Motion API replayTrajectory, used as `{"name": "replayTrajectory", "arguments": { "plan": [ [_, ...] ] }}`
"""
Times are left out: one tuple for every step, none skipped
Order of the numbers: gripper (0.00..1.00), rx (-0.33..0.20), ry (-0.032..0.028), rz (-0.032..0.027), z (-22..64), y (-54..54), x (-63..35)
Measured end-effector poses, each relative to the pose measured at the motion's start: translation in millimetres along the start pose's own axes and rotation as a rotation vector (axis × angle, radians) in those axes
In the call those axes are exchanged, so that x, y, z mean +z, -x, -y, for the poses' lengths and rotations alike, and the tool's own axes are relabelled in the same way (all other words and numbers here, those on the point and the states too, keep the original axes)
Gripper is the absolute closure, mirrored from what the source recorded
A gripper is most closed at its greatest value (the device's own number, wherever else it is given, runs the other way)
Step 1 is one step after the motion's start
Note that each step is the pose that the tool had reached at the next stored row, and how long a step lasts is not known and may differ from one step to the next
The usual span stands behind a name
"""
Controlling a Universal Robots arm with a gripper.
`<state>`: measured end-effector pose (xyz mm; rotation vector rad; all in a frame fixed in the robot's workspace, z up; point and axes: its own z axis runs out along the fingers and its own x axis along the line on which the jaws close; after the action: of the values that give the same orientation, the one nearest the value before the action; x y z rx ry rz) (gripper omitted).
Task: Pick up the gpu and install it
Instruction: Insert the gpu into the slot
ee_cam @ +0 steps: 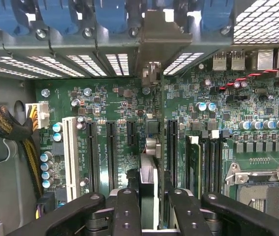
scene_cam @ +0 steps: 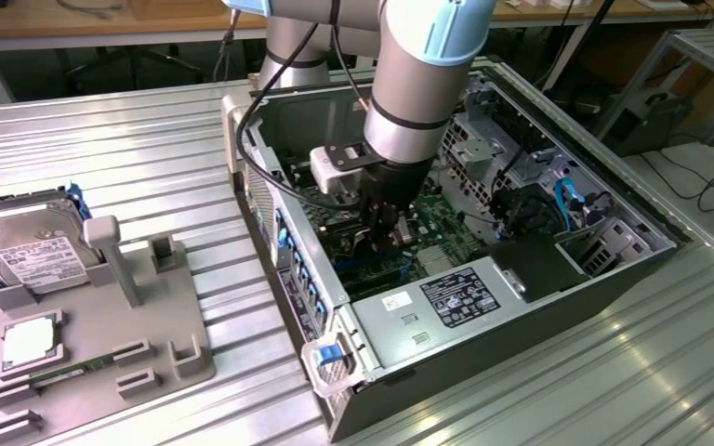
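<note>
**Open tower case, card held over the motherboard**

Item 1. The gpu: one, seen edge-on in the wrist view, standing upright between the black fingers, which were clamped on it from both sides. Its lower edge sat at the motherboard, in line with the row of expansion slots; whether it was fully seated could not be told.

Item 2. Gripper: one, on a grey arm with light blue joint caps, reaching down into the computer case.

Item 3. Expansion slots: one white slot and several black ones alongside it. One empty processor socket with a metal frame.

Item 4. Power supply label: black with white print, too small to read. A white sticker beside it, likewise unreadable.

Item 5. Hard drive: one, silver, white label with unreadable print, standing on the grey holder tray on the exterior view's left, well apart from the case.

Item 6. Processor chip: one, silver, lying in the same tray.

Item 7. Desk: ribbed metal surface carrying case and tray.
</note>
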<state>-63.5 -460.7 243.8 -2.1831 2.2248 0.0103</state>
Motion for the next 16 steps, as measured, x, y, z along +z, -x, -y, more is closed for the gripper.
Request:
{"name": "replayTrajectory", "arguments": {
  "plan": [
    [0.73, 0.000, 0.0001, -0.0001, 0.5, 0.0, -0.1],
    [0.73, 0.000, 0.0001, -0.0001, 0.8, 0.0, -0.1],
    [0.73, 0.000, 0.0000, 0.0000, 0.9, 0.0, -0.1],
    [0.73, 0.000, 0.0000, 0.0000, 0.9, 0.1, -0.1],
    [0.73, 0.000, 0.0000, 0.0001, 1.0, 0.1, -0.1],
    [0.73, 0.000, 0.0000, 0.0001, 1.0, 0.1, 0.0],
    [0.73, 0.000, 0.0000, 0.0000, 1.1, 0.1, -0.1],
    [0.73, 0.000, 0.0000, 0.0000, 1.0, 0.1, -0.1],
    [0.73, 0.000, 0.0000, 0.0000, 1.0, 0.1, -0.1],
    [0.73, 0.000, 0.0000, -0.0001, 1.0, 0.1, 0.0],
    [0.73, 0.000, 0.0001, -0.0001, 1.0, 0.1, 0.1],
    [0.73, 0.000, 0.0000, -0.0001, 1.0, 0.1, 0.3],
    [0.73, 0.000, 0.0001, -0.0002, 0.9, 0.1, 0.4],
    [0.73, 0.000, 0.0001, -0.0002, 0.9, 0.1, 0.4],
    [0.73, 0.000, 0.0001, -0.0002, 0.9, 0.1, 0.5],
    [0.73, 0.000, 0.0000, 0.0000, 0.9, 0.2, 0.6]
  ]
}}
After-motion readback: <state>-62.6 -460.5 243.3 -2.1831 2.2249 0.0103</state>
